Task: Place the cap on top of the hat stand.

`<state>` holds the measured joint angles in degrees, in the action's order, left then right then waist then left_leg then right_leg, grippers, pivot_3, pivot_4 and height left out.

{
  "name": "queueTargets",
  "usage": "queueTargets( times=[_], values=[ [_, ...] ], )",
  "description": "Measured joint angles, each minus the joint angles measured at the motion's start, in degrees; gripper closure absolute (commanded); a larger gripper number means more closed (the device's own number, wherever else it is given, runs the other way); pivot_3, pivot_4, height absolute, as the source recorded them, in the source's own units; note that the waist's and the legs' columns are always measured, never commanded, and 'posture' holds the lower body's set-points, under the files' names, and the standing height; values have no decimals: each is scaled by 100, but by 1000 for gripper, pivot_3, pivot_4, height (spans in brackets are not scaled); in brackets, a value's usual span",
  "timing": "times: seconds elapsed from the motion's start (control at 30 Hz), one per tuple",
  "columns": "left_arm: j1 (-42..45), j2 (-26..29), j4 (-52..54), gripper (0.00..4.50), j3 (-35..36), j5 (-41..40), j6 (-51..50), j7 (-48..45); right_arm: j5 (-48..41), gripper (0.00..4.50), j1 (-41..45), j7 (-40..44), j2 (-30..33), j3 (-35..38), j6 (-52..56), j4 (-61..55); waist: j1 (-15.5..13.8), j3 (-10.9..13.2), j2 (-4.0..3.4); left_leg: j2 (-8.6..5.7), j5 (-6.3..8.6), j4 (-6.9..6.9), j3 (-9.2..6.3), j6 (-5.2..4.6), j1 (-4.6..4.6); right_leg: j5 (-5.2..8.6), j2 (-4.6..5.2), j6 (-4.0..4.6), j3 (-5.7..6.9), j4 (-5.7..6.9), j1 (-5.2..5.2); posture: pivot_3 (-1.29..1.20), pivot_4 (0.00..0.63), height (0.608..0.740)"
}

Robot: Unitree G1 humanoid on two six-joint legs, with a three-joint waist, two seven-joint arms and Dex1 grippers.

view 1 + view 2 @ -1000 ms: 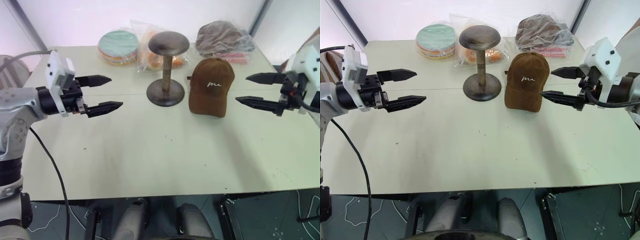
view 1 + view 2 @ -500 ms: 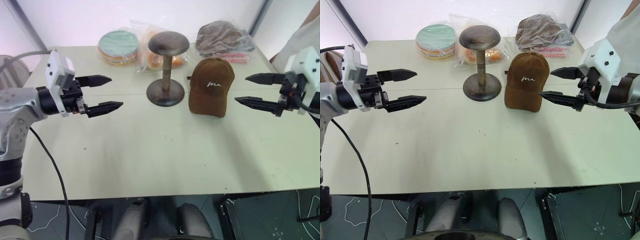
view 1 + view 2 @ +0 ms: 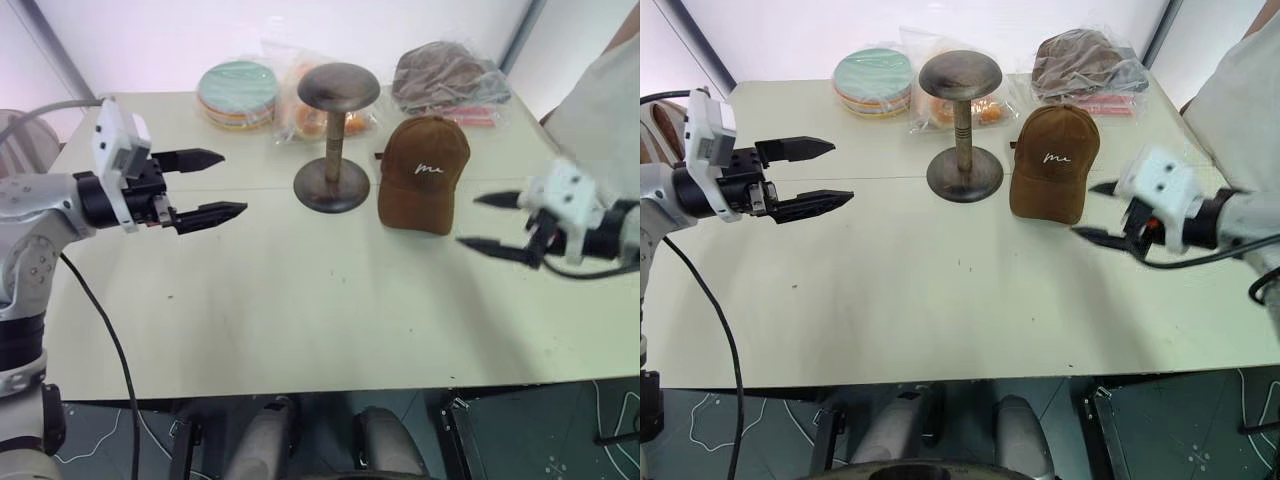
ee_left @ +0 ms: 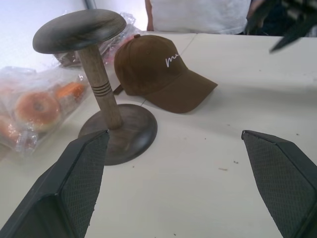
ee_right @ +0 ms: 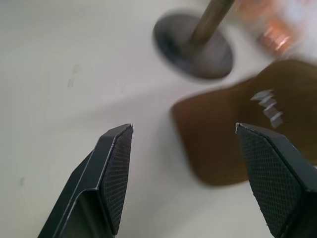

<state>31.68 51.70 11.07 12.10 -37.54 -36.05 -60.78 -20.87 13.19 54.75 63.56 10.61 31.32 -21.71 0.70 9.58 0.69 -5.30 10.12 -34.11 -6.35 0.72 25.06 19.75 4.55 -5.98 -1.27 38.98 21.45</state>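
Fingers on my right gripper stand wide apart and empty, well above the table just right of the cap, because I mean to take it from its right side near the brim; the arm is blurred, so I can't be sure how close the tips are. The cap sits upright in the far middle, brim toward me, just right of the hat stand, whose domed top is bare. My left gripper hovers wide and empty, well left of the stand.
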Motion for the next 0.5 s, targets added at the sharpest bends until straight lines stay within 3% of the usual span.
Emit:
queueTargets(
  times=[0.27,0.5],
  values=[
    [-80,1,127,0,6,-15,-72,74,2588,1132,-412,-2253,-1211,-1371,-1406,673,7,0,0,-1,-5,-1,1,8,0,0,-3,0,-2,8,6,0,150,740],
    [-215,5,270,0,10,-52,-127,137,4256,1132,-421,-4091,-2064,-1812,-2393,1500,-2,-1,1,-2,-25,-2,0,41,0,0,-5,0,-2,10,5,0,150,740]
  ],
)
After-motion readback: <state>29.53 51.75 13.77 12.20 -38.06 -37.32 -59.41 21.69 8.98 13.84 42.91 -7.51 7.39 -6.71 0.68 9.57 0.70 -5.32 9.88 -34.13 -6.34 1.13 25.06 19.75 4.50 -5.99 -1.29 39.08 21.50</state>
